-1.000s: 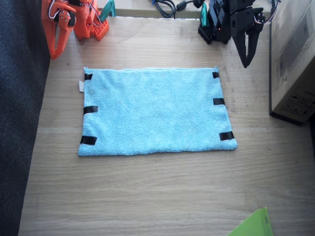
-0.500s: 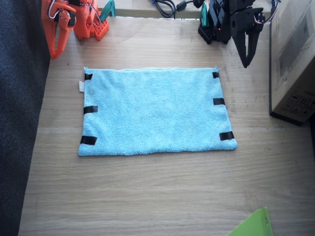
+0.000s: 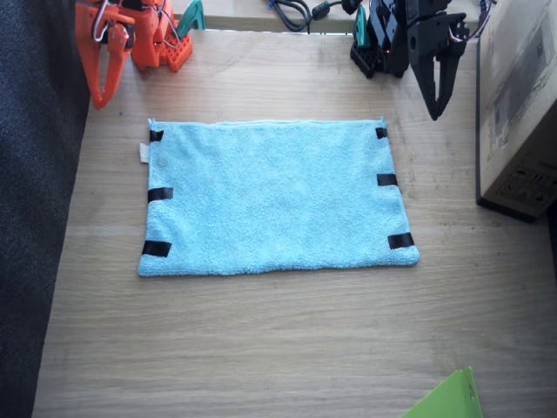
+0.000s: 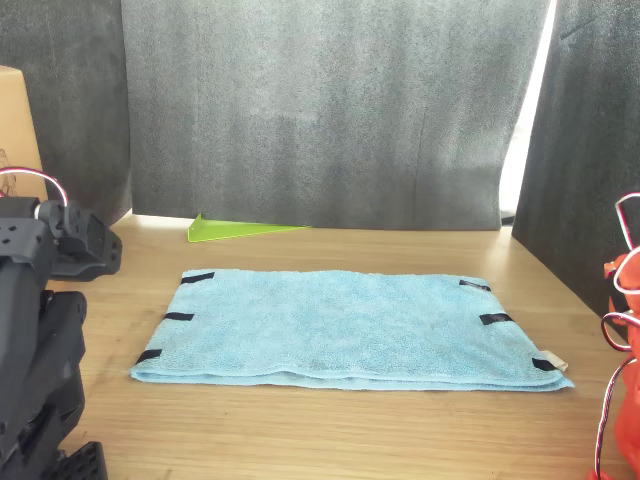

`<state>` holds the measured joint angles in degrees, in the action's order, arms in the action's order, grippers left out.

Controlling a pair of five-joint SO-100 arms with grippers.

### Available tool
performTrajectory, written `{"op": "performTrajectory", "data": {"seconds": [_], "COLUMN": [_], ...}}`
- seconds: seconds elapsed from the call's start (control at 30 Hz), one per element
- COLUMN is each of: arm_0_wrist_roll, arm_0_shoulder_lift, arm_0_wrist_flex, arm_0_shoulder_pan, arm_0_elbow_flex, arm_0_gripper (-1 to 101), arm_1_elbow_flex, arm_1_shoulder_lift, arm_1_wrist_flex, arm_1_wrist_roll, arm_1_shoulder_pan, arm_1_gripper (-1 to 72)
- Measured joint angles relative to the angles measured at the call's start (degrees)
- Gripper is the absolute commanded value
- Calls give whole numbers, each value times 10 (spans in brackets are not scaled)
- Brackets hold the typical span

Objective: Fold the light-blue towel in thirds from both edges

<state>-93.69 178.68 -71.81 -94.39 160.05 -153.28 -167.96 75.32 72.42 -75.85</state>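
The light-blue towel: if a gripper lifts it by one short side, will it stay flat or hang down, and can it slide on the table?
The light-blue towel looks like soft, fluffy terry lying limp and flat, so it would probably droop rather than hold shape. It seems thin, so likely light. On the smooth wooden table it may slide or bunch if pushed.

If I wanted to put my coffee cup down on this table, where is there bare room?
Widest bare wood lies between the light-blue towel and the green sheet corner. A narrower strip runs between towel and cardboard box. The far edge is crowded: the right arm's pincer, the left arm's pincer, cables.
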Motion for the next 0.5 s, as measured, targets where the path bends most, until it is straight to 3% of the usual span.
{"op": "performTrajectory", "data": {"seconds": [0.3,0.5], "arm_0_wrist_roll": [0,-9], "arm_0_shoulder_lift": [-192,-401], "arm_0_wrist_flex": [26,53], "arm_0_shoulder_pan": [-1,31], "arm_0_elbow_flex": [-119,-229], "arm_0_gripper": [-4,-4], "arm_1_elbow_flex": [227,426], "arm_1_shoulder_lift": [281,521], "arm_1_wrist_flex": [1,62], "arm_1_wrist_roll": [-29,-8], "arm_1_shoulder_pan": [-21,-77], "arm_1_gripper": [-1,0]}}
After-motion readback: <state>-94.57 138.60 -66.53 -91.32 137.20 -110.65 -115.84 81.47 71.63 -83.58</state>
